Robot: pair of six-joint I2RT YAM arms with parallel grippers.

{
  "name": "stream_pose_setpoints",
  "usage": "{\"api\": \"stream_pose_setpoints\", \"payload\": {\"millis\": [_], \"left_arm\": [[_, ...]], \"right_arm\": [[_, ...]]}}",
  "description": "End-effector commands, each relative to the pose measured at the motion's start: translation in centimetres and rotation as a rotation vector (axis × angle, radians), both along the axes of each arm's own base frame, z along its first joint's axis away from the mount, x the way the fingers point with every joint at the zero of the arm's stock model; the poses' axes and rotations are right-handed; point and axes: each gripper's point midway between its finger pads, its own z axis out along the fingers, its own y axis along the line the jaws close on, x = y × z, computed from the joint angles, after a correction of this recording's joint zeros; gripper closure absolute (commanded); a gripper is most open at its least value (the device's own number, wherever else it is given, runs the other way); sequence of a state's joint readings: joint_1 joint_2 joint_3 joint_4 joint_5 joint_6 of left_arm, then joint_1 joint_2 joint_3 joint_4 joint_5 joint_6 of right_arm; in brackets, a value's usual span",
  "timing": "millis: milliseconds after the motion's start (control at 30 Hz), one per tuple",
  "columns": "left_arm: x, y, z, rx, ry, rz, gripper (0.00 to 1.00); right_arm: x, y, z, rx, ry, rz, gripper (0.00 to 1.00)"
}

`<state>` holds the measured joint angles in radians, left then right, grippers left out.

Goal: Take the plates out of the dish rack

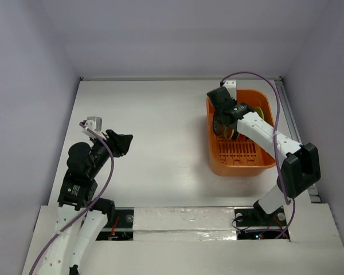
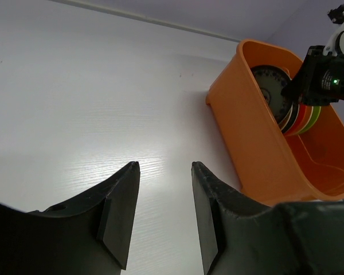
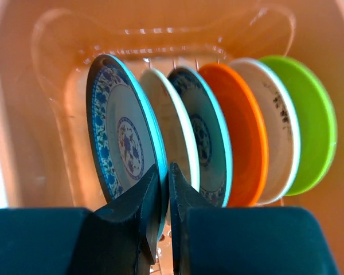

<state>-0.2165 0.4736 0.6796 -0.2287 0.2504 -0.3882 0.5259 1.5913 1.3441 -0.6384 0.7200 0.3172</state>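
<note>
The orange dish rack (image 1: 264, 163) stands at the right of the table; it also shows in the left wrist view (image 2: 258, 149) and the right wrist view (image 3: 23, 114). Several plates stand on edge in it: a blue-green patterned plate (image 3: 117, 137) at the left, then a cream plate (image 3: 175, 129), a second patterned plate (image 3: 203, 137), an orange-red plate (image 3: 243, 132), a cream plate (image 3: 278, 132) and a lime green plate (image 3: 309, 126). My right gripper (image 3: 165, 172) is shut on the rim of the leftmost patterned plate. My left gripper (image 2: 165, 166) is open and empty over bare table, well left of the rack.
The white table (image 1: 160, 126) has grey walls at the back and sides. A metal rail (image 1: 292, 126) runs along the right edge behind the rack. The right arm (image 1: 269, 134) reaches over the rack.
</note>
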Motion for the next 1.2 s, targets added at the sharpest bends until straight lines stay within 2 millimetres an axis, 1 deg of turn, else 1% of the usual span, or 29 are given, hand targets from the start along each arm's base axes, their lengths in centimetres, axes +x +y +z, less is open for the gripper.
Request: {"api": "stream_pose_setpoints", "payload": {"millis": [0,33,67,100,200,233,267,300,367,400,433,500,533,567,600,633,667,700,733,767,833,867,900,933,967,1033,1067,1133,1167], "left_arm": [[0.1,-0.1,1.1,-0.017,-0.050,-0.003,0.61],[0.1,-0.2,1.1,-0.017,-0.050,-0.005,0.61],[0.1,-0.1,1.2,-0.017,-0.051,-0.003,0.61],[0.1,-0.2,1.1,-0.016,-0.050,-0.005,0.61],[0.0,-0.2,1.1,-0.017,-0.050,-0.005,0.61],[0.0,-0.2,1.2,-0.018,-0.053,-0.005,0.61],[0.0,-0.1,1.1,-0.017,-0.053,-0.005,0.61],[0.0,-0.2,1.2,-0.018,-0.053,-0.005,0.61],[0.0,-0.1,1.1,-0.017,-0.051,-0.003,0.61],[0.0,-0.1,1.2,-0.018,-0.054,-0.003,0.61],[0.0,-0.1,1.3,-0.018,-0.056,-0.002,0.61],[0.0,0.0,1.4,-0.018,-0.059,0.003,0.61],[0.0,0.1,1.4,-0.018,-0.060,0.007,0.61],[0.0,0.1,1.3,-0.018,-0.054,0.012,0.61],[0.0,0.2,1.3,-0.018,-0.054,0.020,0.61],[0.2,0.6,1.2,-0.016,-0.051,0.038,0.61],[0.2,0.7,1.2,-0.015,-0.048,0.044,0.61],[0.2,0.8,1.3,-0.015,-0.050,0.047,0.61],[0.3,0.9,1.2,-0.014,-0.046,0.057,0.61],[0.3,1.1,1.2,-0.013,-0.045,0.066,0.62],[0.4,1.5,1.2,-0.012,-0.044,0.087,0.63],[0.4,1.5,1.2,-0.012,-0.044,0.089,0.64],[0.4,1.5,1.3,-0.012,-0.047,0.089,0.64],[0.4,1.5,1.4,-0.011,-0.049,0.090,0.65],[0.4,1.6,1.2,-0.008,-0.045,0.092,0.67],[0.5,1.6,1.2,-0.009,-0.043,0.096,0.68],[0.5,1.6,1.2,-0.008,-0.040,0.096,0.70],[0.5,1.5,1.1,-0.009,-0.040,0.092,0.72],[0.5,1.5,1.2,-0.008,-0.042,0.089,0.75]], "right_arm": [[0.4,1.1,6.7,0.028,-0.155,0.008,1.00],[0.0,0.5,7.7,0.016,-0.169,-0.005,1.00],[-0.2,0.6,8.4,0.010,-0.177,0.001,1.00],[-0.3,0.4,10.1,0.019,-0.206,-0.007,1.00],[-1.7,-0.4,13.2,-0.008,-0.242,-0.013,1.00],[-2.5,-1.3,15.2,-0.011,-0.273,-0.034,1.00],[-3.0,-1.9,16.4,-0.017,-0.289,-0.041,1.00],[-3.5,-2.0,17.4,-0.016,-0.306,-0.041,1.00],[-4.7,-2.5,20.4,0.025,-0.366,-0.036,1.00],[-5.0,-1.8,21.1,0.054,-0.383,-0.008,1.00],[-5.1,-0.6,22.0,0.100,-0.411,0.032,1.00],[-5.0,2.5,22.0,0.201,-0.418,0.149,1.00],[-4.4,4.3,22.4,0.260,-0.449,0.190,1.00],[-4.5,7.1,21.2,0.309,-0.418,0.277,1.00],[-3.9,9.3,20.0,0.345,-0.392,0.314,1.00],[-3.5,11.4,19.9,0.389,-0.403,0.353,1.00],[-3.8,14.2,19.1,0.435,-0.377,0.422,1.00],[-3.7,16.0,18.4,0.468,-0.360,0.447,1.00],[-2.7,18.5,16.4,0.474,-0.327,0.474,1.00],[-3.1,20.9,15.5,0.509,-0.300,0.514,1.00],[-2.6,24.0,14.4,0.540,-0.279,0.549,1.00],[-2.2,26.1,11.5,0.530,-0.217,0.570,1.00],[-2.3,27.5,10.6,0.548,-0.199,0.572,1.00],[-1.7,28.4,10.1,0.563,-0.203,0.571,1.00],[-1.5,29.8,7.6,0.551,-0.163,0.576,1.00],[-0.8,30.8,5.7,0.562,-0.147,0.556,1.00],[-0.5,31.3,3.5,0.549,-0.117,0.547,1.00],[-0.2,31.6,2.0,0.553,-0.110,0.531,1.00],[-0.2,31.5,0.8,0.542,-0.095,0.518,1.00]]}}
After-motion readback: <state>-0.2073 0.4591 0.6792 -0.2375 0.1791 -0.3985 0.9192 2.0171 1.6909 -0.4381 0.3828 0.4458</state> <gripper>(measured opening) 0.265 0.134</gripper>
